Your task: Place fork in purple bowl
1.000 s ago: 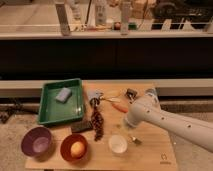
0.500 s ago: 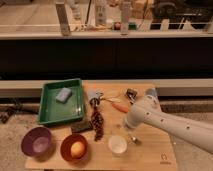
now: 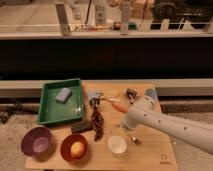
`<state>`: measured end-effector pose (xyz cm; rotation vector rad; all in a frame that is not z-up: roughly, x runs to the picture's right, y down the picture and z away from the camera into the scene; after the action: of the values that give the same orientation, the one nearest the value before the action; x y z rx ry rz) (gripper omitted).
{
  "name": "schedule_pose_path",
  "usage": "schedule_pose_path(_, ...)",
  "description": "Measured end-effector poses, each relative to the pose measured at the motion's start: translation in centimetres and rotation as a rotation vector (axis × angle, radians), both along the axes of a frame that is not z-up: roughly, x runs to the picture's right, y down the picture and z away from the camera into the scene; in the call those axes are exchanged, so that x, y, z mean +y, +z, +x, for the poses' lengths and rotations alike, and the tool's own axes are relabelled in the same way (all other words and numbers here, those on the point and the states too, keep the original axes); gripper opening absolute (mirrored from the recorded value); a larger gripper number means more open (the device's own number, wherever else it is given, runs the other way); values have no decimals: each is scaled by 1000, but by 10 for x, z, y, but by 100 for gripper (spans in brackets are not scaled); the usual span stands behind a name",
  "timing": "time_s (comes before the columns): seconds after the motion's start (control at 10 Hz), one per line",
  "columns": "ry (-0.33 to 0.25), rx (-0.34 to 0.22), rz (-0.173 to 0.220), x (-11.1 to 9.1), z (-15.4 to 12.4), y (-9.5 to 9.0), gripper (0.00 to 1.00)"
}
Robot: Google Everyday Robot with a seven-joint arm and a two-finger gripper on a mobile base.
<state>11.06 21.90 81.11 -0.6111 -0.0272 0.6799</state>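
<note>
- The camera view shows a wooden table (image 3: pixel 150 157) in front of a dark, low wall.
- The white arm (image 3: pixel 170 125) comes in from the right and slants down over the table's right half.
- The gripper (image 3: pixel 133 137) is at the arm's lower end, close over the tabletop, just behind the small white bowl (image 3: pixel 117 145) and slightly to its right.
- Its jaws stand wide and nothing can be seen between them.
- The fork (image 3: pixel 112 99), a slim pale strip, lies flat near the far edge at mid-table. It is just behind the orange carrot-like piece (image 3: pixel 119 106) and apart from the gripper.
- The purple bowl (image 3: pixel 37 141) sits at the near left corner, well apart from the fork.
- The orange bowl (image 3: pixel 75 147) is beside it and holds a round orange object.
- The green tray (image 3: pixel 50 112) is behind the two bowls, with a blue-grey sponge (image 3: pixel 63 94) in it.
- A dark knobbly string (image 3: pixel 96 122) lies between the tray and the arm.
</note>
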Motion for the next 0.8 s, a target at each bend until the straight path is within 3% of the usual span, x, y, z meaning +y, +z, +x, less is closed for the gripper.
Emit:
schedule_pose_path(0.3,-31,12,0,4,24,6,80)
schedule_pose_path(0.6,-98,31,-30,13,38,9,80)
schedule_pose_path(0.8,-163,36,-48,32,46,14,71)
